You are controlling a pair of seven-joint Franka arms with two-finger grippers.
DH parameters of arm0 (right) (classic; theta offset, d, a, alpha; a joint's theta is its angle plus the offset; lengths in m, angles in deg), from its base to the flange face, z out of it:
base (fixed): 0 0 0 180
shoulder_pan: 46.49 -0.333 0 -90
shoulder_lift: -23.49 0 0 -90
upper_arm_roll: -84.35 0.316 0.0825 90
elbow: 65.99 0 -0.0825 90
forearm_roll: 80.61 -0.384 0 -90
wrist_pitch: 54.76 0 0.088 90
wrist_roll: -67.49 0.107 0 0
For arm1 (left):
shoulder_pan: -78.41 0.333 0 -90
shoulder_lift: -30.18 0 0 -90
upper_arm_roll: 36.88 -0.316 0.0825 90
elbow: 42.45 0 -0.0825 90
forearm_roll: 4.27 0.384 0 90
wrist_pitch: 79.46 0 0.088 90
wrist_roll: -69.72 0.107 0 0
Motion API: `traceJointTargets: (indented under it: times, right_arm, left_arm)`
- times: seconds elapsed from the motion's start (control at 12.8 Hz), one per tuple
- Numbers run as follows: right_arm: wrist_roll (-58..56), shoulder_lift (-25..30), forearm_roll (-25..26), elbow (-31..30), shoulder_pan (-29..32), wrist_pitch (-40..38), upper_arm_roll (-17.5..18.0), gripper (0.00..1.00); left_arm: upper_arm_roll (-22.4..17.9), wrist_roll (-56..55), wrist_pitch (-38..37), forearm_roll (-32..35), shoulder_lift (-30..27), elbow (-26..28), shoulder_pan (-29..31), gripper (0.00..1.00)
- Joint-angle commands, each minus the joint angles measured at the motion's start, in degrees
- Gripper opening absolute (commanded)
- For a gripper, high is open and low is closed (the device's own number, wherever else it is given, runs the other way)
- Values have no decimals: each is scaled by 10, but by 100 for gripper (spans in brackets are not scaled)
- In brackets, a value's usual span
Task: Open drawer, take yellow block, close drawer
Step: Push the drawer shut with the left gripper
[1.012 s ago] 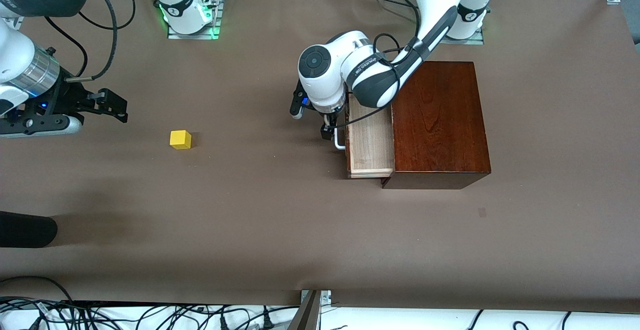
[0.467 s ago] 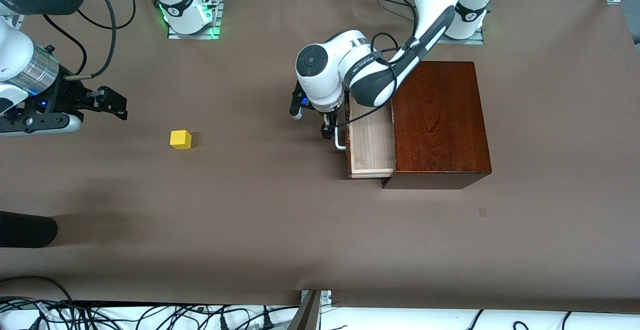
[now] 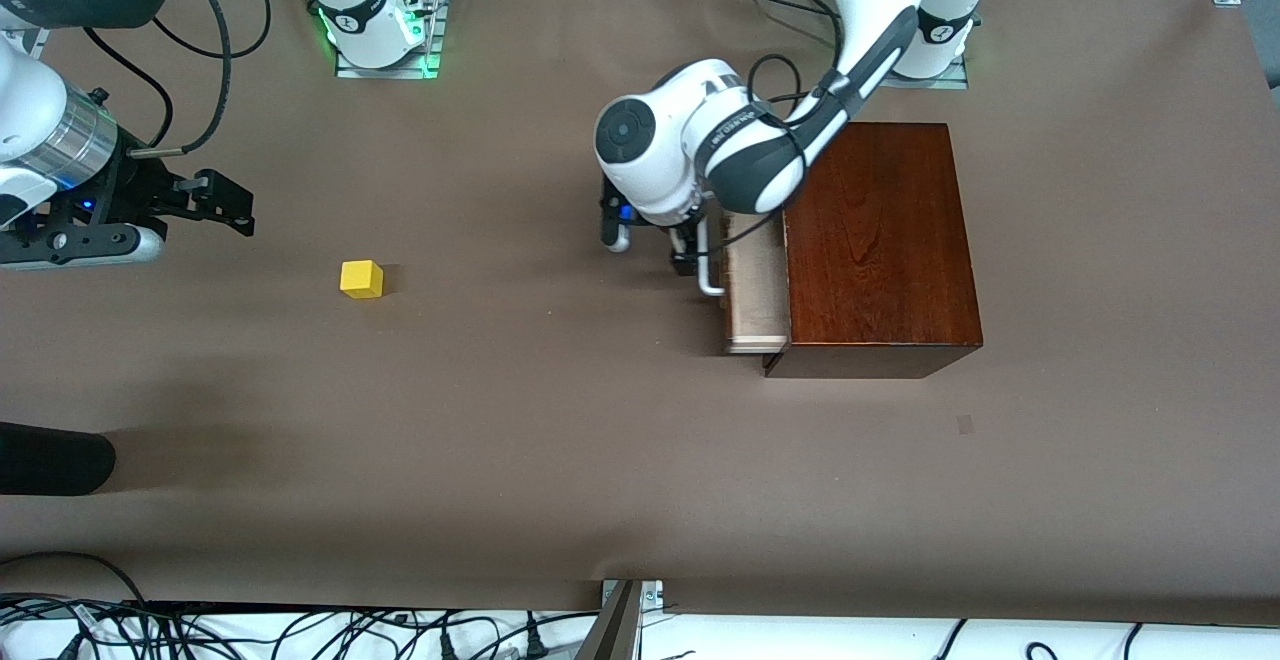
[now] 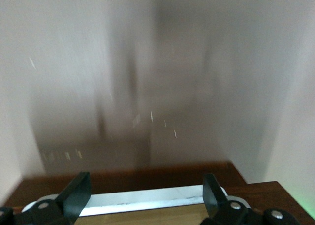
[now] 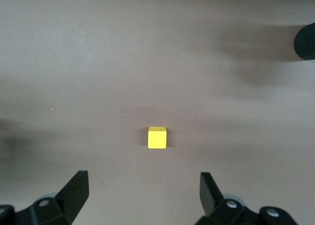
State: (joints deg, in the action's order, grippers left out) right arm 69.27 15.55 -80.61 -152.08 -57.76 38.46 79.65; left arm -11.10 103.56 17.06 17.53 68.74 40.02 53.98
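The drawer (image 3: 755,292) of the dark wooden box (image 3: 875,240) stands partly pulled out, showing a short strip of its pale inside. My left gripper (image 3: 690,258) is open at the drawer's front, low against the white loop handle (image 3: 708,275). In the left wrist view the handle (image 4: 142,200) runs across between the spread fingers of the left gripper (image 4: 146,178). The yellow block (image 3: 361,279) sits on the bare table toward the right arm's end. My right gripper (image 3: 235,208) hangs open above the table beside it, holding nothing. The right wrist view shows the block (image 5: 157,137) ahead of the right gripper (image 5: 142,185).
A black rounded object (image 3: 50,460) pokes in at the table's edge toward the right arm's end, nearer the front camera than the block. Cables lie along the table's front edge. The brown tabletop (image 3: 550,420) stretches bare between block and box.
The drawer has slid back into the box, so less of its pale inside shows. My left gripper moved along with the handle toward the box. The right arm and block stayed put.
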Motion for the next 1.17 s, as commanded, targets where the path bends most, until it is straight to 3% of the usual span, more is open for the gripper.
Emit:
traceJointTargets:
  times: [0.0,0.78,1.09]
  right_arm:
    - [-5,6,3,7,3,-15,5,100]
    - [-5,6,4,7,2,-31,7,100]
    - [-7,6,3,7,3,-32,5,100]
  left_arm:
    - [-3,-16,-35,8,-30,37,17,100]
    - [0,-12,-72,0,-59,24,50,100]
    - [3,-45,-69,-114,-104,-19,68,100]
